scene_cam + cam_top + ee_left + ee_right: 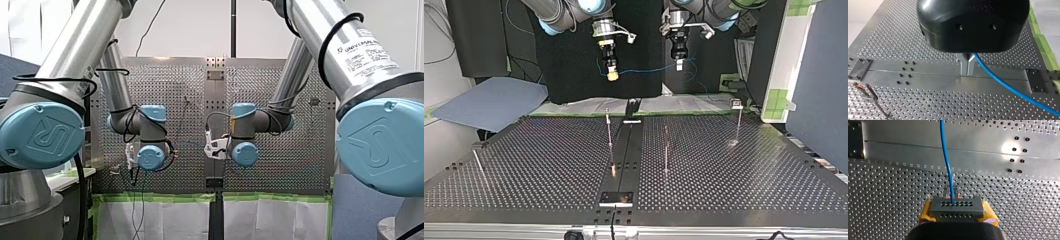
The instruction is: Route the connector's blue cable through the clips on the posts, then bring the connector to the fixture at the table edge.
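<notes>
Right jaws clamp the connector [957, 206], left jaws pinch blue cable [1008, 85].

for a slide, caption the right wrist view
My right gripper clamps the grey connector between yellow-padded fingers; blue cable leads away above perforated table.

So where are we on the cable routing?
Done: pickup. My right gripper clamps the connector and my left gripper pinches the blue cable. In hand: both hang over the table with the cable strung between them. Left: none of the posts carries cable yet, and the connector is not delivered.
</notes>
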Controlling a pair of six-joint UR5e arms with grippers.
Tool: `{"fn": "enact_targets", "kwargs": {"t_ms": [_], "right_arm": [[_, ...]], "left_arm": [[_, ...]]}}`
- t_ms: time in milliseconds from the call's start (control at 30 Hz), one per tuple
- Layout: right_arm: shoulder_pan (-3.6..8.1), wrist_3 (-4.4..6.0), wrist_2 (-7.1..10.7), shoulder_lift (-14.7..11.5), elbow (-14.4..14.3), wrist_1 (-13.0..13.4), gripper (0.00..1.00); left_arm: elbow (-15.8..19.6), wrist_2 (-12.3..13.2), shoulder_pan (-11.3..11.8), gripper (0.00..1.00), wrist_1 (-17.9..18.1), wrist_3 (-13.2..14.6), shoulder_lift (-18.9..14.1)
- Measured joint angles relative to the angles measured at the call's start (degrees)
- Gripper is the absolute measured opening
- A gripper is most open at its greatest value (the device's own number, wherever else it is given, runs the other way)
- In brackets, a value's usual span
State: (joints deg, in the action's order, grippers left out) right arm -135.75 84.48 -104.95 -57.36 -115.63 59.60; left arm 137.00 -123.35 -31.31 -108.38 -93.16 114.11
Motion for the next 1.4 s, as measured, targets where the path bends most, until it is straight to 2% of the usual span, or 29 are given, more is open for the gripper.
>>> {"fn": "enact_targets", "kwargs": {"t_ms": [1200,1400], "right_arm": [[0.00,0.03,0.04,0.00,0.04,0.00,0.00],[-0.87,-0.28,-0.36,1.52,-0.89,-0.57,0.00]], "left_arm": [[-0.04,0.04,0.00,0.00,-0.22,0.00,0.06],[-0.07,0.08,0.00,0.00,-0.34,0.00,0.08]]}}
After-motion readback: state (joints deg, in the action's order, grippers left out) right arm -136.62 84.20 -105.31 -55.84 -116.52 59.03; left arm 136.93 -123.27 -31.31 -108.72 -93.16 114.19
